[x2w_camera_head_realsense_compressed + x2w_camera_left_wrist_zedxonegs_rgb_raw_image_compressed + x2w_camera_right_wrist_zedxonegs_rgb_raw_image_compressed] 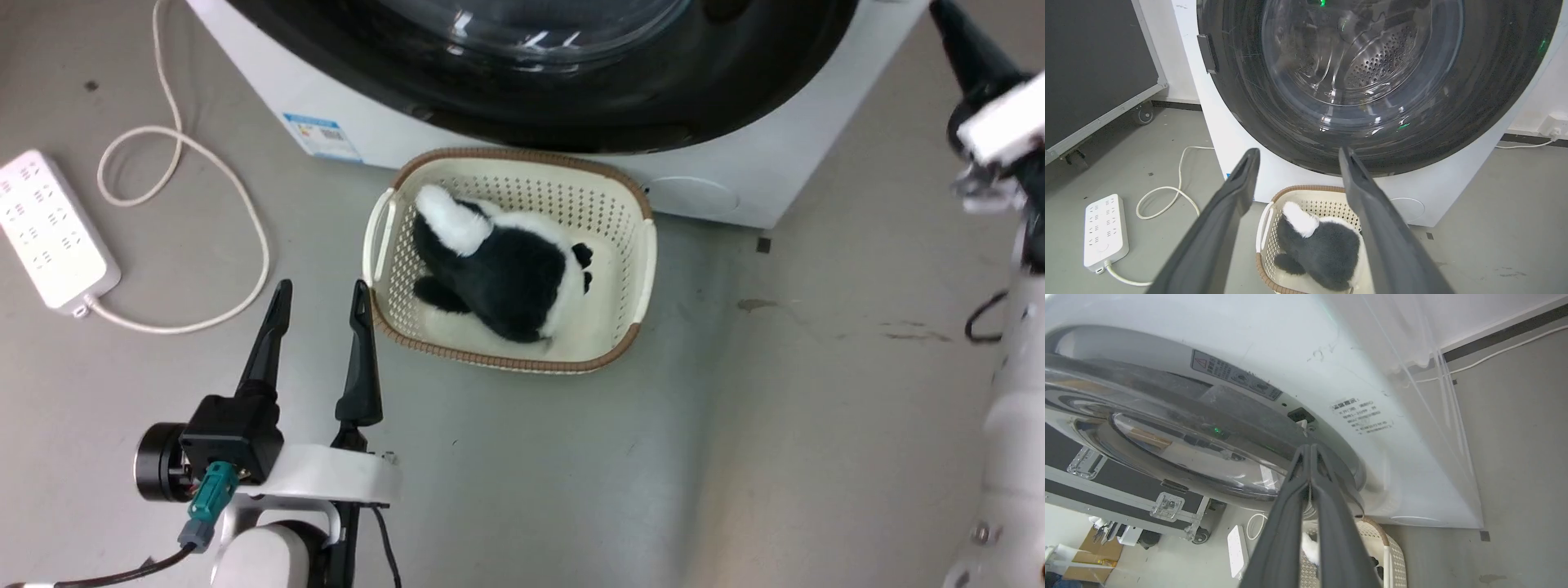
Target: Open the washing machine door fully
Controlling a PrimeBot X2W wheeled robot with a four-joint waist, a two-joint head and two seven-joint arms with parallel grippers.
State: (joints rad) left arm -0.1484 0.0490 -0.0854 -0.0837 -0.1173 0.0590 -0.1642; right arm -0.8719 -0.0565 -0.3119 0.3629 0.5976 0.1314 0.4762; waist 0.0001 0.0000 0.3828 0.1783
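As the shut, empty right tool (1310, 449) sat at the glossy door (1257, 110) rim, it might slip; left tool (320, 290) wide.

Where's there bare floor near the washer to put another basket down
The widest bare floor is right of the basket. Another strip lies in front of the basket, nearest the robot. The left side is crowded: the power strip, its looped cord and the open left gripper.
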